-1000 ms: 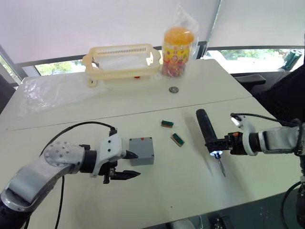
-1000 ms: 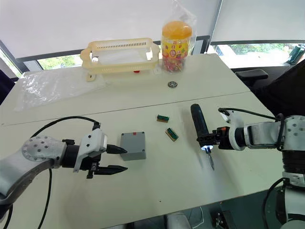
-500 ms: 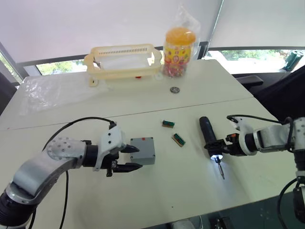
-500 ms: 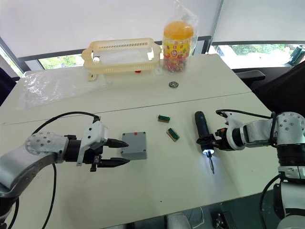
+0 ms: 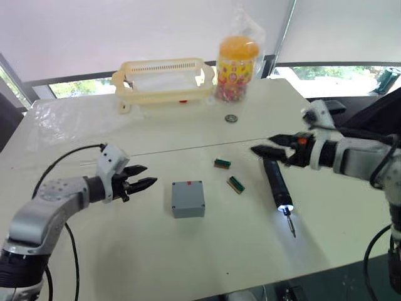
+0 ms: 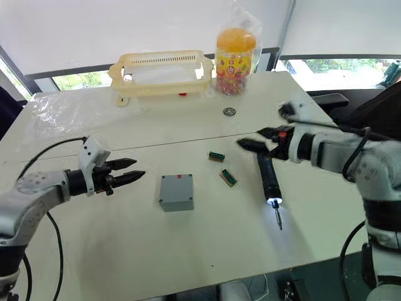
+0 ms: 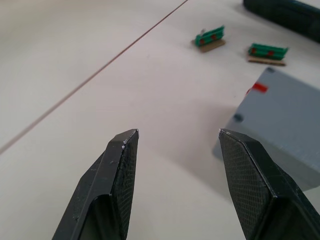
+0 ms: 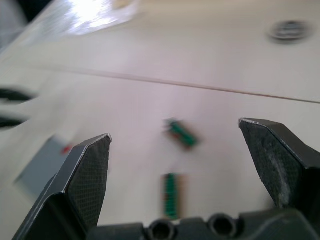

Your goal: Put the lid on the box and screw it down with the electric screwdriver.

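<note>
Left gripper (image 7: 175,142): jaws parted, nothing between them, both black fingertips (image 7: 125,145) hanging above bare table (image 7: 75,60).

Box (image 7: 280,125): grey, one corner and part of its top seen, just beyond one fingertip and apart from it. Small red mark at its top edge; small dark hole near the corner.

Two green-brown blocks (image 7: 210,39) lie farther off, near each other, not touching.

Electric screwdriver (image 7: 282,12): dark body, partly seen past the blocks.

A thin seam line crosses the table.
</note>
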Controlling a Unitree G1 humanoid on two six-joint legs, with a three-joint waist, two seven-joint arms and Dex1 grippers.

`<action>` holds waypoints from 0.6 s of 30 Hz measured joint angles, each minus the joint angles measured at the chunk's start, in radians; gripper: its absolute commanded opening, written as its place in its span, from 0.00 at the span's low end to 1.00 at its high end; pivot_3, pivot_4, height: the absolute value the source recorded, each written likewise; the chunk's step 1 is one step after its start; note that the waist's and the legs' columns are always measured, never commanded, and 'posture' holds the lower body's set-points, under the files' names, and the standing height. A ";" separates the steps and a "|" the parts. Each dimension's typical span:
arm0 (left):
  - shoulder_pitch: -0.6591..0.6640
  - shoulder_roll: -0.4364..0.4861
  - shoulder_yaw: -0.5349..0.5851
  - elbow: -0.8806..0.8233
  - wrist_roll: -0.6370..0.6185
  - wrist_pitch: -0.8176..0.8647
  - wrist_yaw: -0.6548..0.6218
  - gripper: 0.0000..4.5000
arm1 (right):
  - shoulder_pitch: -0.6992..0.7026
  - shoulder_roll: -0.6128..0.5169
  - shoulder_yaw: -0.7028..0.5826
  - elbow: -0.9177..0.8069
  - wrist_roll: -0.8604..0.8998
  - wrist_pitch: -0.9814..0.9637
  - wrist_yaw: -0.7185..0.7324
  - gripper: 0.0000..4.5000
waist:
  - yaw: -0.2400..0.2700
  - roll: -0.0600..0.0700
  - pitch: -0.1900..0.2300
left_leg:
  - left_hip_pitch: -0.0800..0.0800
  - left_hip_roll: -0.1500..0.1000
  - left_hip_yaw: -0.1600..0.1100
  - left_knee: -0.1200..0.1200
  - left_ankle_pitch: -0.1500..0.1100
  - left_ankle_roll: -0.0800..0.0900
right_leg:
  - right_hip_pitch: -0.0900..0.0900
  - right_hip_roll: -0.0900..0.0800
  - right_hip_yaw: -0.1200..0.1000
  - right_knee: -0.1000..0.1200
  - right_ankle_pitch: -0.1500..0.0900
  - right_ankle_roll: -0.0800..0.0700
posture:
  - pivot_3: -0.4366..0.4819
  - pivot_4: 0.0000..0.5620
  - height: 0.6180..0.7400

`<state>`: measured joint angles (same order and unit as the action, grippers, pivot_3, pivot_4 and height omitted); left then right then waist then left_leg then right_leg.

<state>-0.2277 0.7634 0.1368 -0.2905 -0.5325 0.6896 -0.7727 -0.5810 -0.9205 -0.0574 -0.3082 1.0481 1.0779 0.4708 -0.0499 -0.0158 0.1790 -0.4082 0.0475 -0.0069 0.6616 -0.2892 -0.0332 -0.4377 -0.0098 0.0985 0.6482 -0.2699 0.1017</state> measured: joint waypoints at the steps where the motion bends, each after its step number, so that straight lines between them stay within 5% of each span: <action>1: 0.021 -0.016 -0.006 0.000 0.013 -0.007 0.016 0.57 | 0.063 0.007 0.044 -0.060 -0.039 -0.041 0.042 0.99 | 0.006 0.000 0.000 | -0.001 0.000 0.000 0.000 0.000 0.000 | -0.001 -0.001 0.000 0.000 0.000 0.000 | 0.48 0.27 1.00; 8: 0.120 -0.127 -0.082 -0.028 0.105 -0.058 0.111 0.57 | 0.266 0.105 0.262 -0.141 -0.350 -0.289 0.133 0.99 | 0.018 -0.001 0.000 | 0.003 -0.003 0.002 0.006 0.003 -0.005 | 0.006 -0.003 0.001 0.000 0.002 -0.002 | 0.48 0.27 1.00; 18: 0.089 -0.178 -0.199 0.023 0.247 -0.141 0.161 0.57 | 0.298 0.277 0.372 -0.137 -0.516 -0.356 0.146 0.99 | 0.010 -0.001 0.000 | 0.013 -0.002 0.001 0.004 0.003 -0.006 | 0.012 0.000 0.001 0.002 0.003 -0.002 | 0.48 0.27 1.00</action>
<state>-0.1390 0.5849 -0.0619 -0.2670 -0.2850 0.5491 -0.6112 -0.2827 -0.6430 0.3151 -0.4454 0.5317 0.7219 0.6167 -0.0400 -0.0164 0.1789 -0.3955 0.0459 -0.0060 0.6653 -0.2857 -0.0391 -0.4259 -0.0101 0.0999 0.6505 -0.2668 0.0995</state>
